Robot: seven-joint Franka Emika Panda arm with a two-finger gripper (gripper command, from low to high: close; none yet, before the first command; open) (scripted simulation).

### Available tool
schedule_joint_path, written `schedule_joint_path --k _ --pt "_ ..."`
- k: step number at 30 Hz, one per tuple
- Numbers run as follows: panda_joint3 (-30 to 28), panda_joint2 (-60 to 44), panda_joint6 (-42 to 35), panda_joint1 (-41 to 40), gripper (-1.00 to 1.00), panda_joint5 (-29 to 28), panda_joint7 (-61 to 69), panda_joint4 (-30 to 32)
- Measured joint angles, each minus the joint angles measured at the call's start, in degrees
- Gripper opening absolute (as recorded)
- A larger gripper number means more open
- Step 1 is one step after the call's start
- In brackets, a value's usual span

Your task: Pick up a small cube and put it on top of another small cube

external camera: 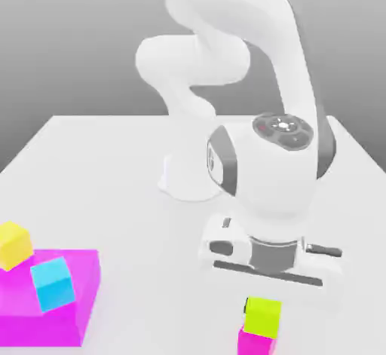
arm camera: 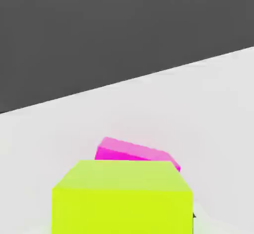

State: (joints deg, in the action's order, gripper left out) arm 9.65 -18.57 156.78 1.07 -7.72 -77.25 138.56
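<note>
Lime cube point(external camera: 262, 317): position below the gripper point(external camera: 261, 306), in the near part of the scene, toward the exterior view's right. Locate directly beneath it the small magenta cube point(external camera: 257, 342), upper part overlapped by the lime one and set slightly to the exterior view's left. Treat vertical alignment between the two as the governing relation for the coming move: lime above, magenta below, edges turned relative to each other, as seen in the hand view. Contact between lower face and upper face: not possible to confirm. State of end effector, whether released or grasping the lime cube: cannot tell. Before any withdrawal, verify full seating of lime on magenta; if short of contact, lower straight down. Once seated and free, retract straight up along the stacking line. Avoid sideways travel toward left, right, near or far, with likely risk of dragging the upper cube off its support.
</note>
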Motion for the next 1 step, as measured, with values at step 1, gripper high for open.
schedule_joint_path --k 1 --pt "0.0 0.0 0.0 0.0 1.0 0.0 0.0 0.0"
